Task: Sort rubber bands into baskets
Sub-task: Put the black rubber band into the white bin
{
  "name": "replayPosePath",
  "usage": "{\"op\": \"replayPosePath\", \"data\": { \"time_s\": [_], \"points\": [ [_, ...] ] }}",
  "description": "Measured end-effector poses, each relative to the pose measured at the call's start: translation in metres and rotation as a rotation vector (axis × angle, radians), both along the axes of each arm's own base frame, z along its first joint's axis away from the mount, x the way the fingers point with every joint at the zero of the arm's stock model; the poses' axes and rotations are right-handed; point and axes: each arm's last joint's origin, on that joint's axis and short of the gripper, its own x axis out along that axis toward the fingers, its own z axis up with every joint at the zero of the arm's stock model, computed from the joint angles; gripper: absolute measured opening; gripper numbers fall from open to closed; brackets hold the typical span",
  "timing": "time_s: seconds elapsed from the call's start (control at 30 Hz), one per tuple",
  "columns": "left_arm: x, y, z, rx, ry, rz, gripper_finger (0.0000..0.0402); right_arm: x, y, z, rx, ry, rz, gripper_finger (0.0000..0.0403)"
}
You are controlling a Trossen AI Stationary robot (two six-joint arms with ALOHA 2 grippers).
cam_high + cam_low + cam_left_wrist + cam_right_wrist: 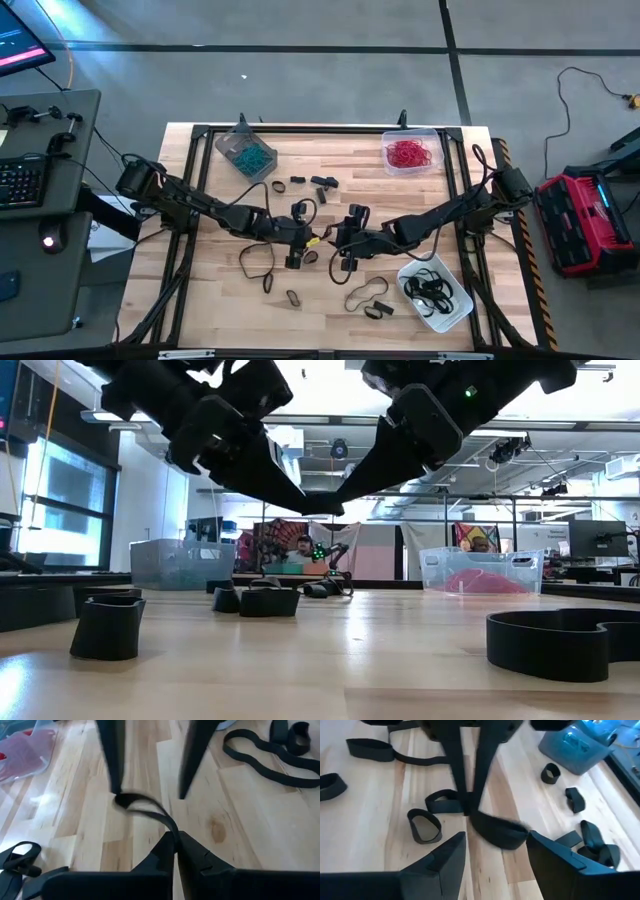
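The left gripper (468, 807), pressed together on one end of a black band (499, 831), holds it mid-table, its length running toward the spread, empty right gripper (148, 795) facing it.

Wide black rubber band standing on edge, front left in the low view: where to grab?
Wide black rubber band: pinch one side wall, coming straight down, one finger inside the loop, one outside. It stands on edge, opening upward.
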Motion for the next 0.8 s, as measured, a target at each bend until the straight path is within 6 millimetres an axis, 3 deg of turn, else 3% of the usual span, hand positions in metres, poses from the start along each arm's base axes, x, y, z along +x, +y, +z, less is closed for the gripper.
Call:
{"op": "replayPosePath", "data": {
  "time_s": [0.23, 0.43, 0.53, 0.7, 0.8],
  "points": [
    [-0.001, -0.005, 0.0, 0.008, 0.003, -0.041, 0.0001, -0.001, 0.003, 0.0, 0.004, 0.002, 0.016, 0.0199],
    [-0.001, -0.006, 0.001, 0.003, -0.004, -0.048, 0.0001, 0.001, 0.003, -0.001, 0.13, 0.033, 0.129, 0.0191],
    [0.001, -0.006, 0.003, -0.01, -0.026, -0.054, 0.0001, 0.001, 0.002, -0.001, 0.157, 0.037, 0.139, 0.0154],
    [0.002, -0.007, 0.005, -0.039, -0.044, -0.068, 0.0007, 0.001, 0.006, 0.001, 0.142, 0.018, 0.161, 0.003],
    [0.002, -0.007, 0.005, -0.038, -0.047, -0.065, 0.002, -0.002, 0.012, 0.005, 0.135, 0.007, 0.181, 0.0015]
  ]
}}
